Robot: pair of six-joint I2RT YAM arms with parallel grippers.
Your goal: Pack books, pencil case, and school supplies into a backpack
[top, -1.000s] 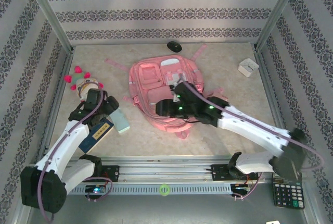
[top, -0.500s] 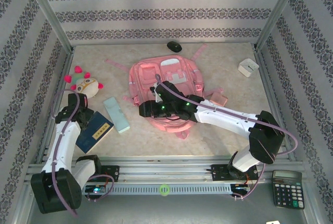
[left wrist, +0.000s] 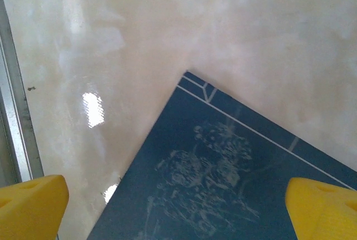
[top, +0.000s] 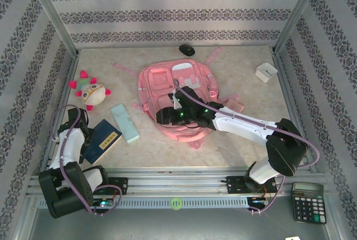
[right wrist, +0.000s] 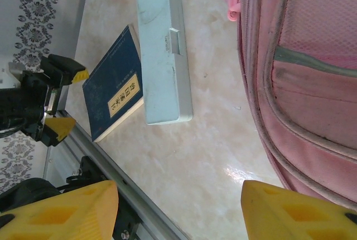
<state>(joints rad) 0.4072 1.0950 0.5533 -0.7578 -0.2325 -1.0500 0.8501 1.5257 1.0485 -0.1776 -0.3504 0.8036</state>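
Left tool [left wrist: 178, 209] hangs wide open above the book [left wrist: 223, 184], I judge to straddle its edge; right tool [right wrist: 181, 212], empty and open, hovers right of it.

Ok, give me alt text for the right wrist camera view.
A pale blue pencil case lies on the beige table beside a dark blue book, with the pink backpack at the right edge. The right gripper's yellow fingers stand open in the foreground.
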